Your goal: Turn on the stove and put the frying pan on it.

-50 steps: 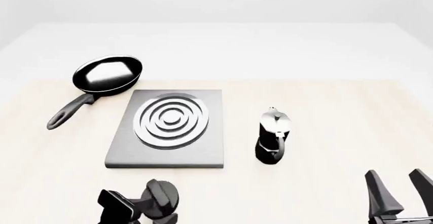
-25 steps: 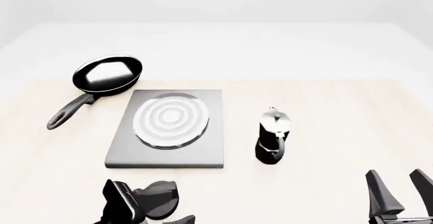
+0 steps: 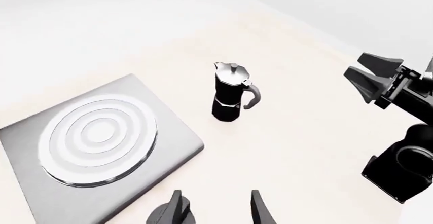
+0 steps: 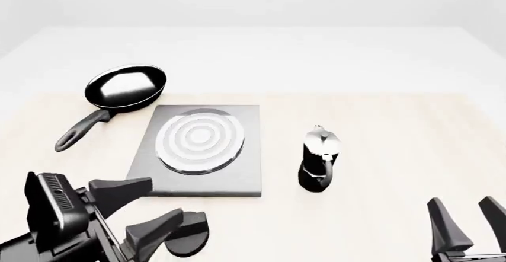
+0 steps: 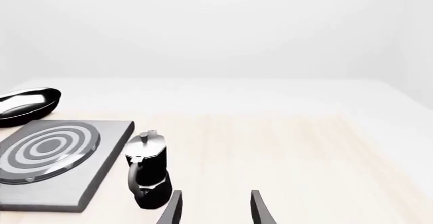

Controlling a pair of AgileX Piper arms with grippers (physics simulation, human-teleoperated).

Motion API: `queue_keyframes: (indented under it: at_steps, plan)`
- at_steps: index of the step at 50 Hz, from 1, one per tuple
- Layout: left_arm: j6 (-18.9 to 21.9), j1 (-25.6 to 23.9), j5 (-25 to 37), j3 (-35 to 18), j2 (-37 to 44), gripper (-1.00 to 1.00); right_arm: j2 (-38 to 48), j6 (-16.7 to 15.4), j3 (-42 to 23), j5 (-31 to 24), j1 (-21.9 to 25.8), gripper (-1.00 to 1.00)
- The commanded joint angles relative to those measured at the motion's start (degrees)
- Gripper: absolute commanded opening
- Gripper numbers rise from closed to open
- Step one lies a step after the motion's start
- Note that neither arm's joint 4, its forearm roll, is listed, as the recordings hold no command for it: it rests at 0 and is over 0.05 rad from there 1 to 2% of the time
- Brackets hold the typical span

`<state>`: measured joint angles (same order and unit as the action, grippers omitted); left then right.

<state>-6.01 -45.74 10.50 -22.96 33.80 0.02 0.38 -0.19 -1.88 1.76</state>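
Two spread grippers, left (image 4: pixel 138 211) and right (image 4: pixel 468 220); one stove (image 4: pixel 198 149), one frying pan (image 4: pixel 125 87).

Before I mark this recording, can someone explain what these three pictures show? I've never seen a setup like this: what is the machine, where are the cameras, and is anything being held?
These are simulator renders of two robot arms at a table. The front view looks down the table from the arms' side. The other two come from a camera behind each arm's end effector, looking along its fingers.

On the table lie a stove, a flat dark slab with a ringed burner, a frying pan beyond its far left corner, and a moka pot standing to its right. A black knob sits in front of the stove.

The left end effector is open beside the knob, gripping nothing. The right end effector is open too, at the near right, empty. The pan is not yet on the stove.
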Motion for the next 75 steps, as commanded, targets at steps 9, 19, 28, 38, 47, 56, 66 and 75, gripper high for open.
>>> queue_keyframes:
  at_steps: [9, 19, 28, 38, 47, 56, 66, 75]
  plan:
    - [5.2, 16.9, 14.6, -8.7, -7.8, 1.0, 0.0, -0.3, -0.7, -0.1, 0.9, 1.0]
    - [7.2, 25.1, 13.4, -10.3, -3.9, 1.0, 0.0, -0.6, -0.8, -0.3, 1.4, 1.0]
    - [10.4, 32.9, 9.9, -11.5, 3.3, 1.0, 0.0, -0.7, -0.9, -0.4, 2.0, 1.0]
    - [13.7, 40.4, 6.8, -13.7, 10.4, 1.0, 0.0, -0.8, -0.6, -0.4, 2.1, 1.0]
    - [15.3, 45.8, 4.3, -16.4, 16.8, 1.0, 0.0, -0.9, -0.9, -0.7, 2.0, 1.0]
    - [17.9, 51.2, 0.9, -18.8, 26.2, 1.0, 0.0, -1.1, -0.7, -0.7, 2.1, 1.0]
    - [20.8, 54.9, -0.7, -22.1, 34.4, 1.0, 0.1, -1.4, -0.8, -0.8, 2.2, 1.0]
    - [23.4, 58.2, -1.7, -26.0, 41.2, 1.0, 0.6, -1.6, -0.4, -0.3, 2.1, 1.0]
